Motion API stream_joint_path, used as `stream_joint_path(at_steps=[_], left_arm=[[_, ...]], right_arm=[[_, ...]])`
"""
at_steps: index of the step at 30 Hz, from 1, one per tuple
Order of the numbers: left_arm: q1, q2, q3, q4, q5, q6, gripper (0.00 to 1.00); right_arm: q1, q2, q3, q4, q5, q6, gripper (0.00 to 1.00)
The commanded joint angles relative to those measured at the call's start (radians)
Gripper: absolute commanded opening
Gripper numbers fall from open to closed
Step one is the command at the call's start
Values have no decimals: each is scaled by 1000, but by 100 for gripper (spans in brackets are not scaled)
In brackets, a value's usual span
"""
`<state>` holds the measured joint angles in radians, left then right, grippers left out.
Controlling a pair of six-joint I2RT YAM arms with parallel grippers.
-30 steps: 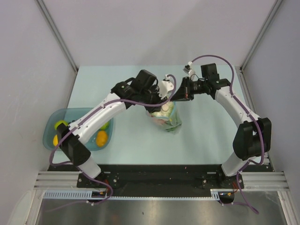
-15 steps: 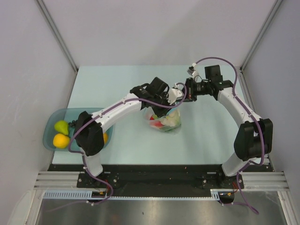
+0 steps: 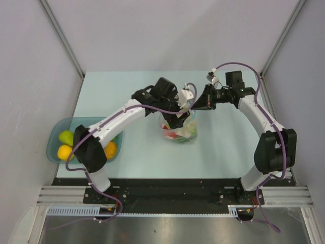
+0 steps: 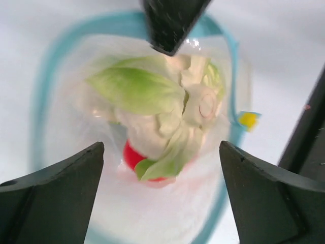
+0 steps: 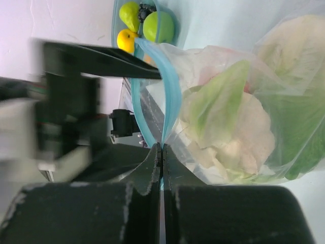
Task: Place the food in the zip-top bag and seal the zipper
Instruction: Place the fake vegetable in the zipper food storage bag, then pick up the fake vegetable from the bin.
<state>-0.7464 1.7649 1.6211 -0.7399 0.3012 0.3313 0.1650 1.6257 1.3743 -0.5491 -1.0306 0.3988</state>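
The clear zip-top bag [image 3: 182,131] stands mid-table with its mouth held open. Inside it lie pale lettuce [image 4: 137,89] and a red apple [image 4: 130,155]. My left gripper [image 4: 161,150] hangs open just above the mouth, with nothing between its fingers. The right gripper [image 5: 161,148] is shut on the blue zipper [image 5: 170,91] at the bag's far rim. From the left wrist view its black fingers [image 4: 172,25] show at the top, and the zipper [image 4: 38,101] rings the mouth. More food, a yellow-green fruit [image 3: 65,136] and two orange ones [image 3: 63,151], sits in the bowl.
A teal bowl [image 3: 53,133] stands at the table's left front edge, partly under the left arm. Both arms meet over the bag. Grey walls close in the table on the left, back and right.
The left gripper has opened above the bag's mouth and come down a little toward it. The right gripper kept its pinch on the bag's rim.
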Motion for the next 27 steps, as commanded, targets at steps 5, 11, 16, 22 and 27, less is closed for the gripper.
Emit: stream_joint_path(at_steps=[5,11,16,22,27], left_arm=[[270,-255,119,-121,213,-112,100],[675,-372,-119,-236,227,-115,98],[904,-438,-378,-231,72,-3,95],[952,-410,-541,-168,12,86,89],[943,-409,-645,-205,-23,133,83]], right_arm=[[21,-36,17,-11,-3,-61,0],[33,-30,39,-37,7,-92,0],[41,-18,40,-38,12,-103,0],[54,2,65,-69,20,-133,0],[57,6,78,-83,33,-149,0]])
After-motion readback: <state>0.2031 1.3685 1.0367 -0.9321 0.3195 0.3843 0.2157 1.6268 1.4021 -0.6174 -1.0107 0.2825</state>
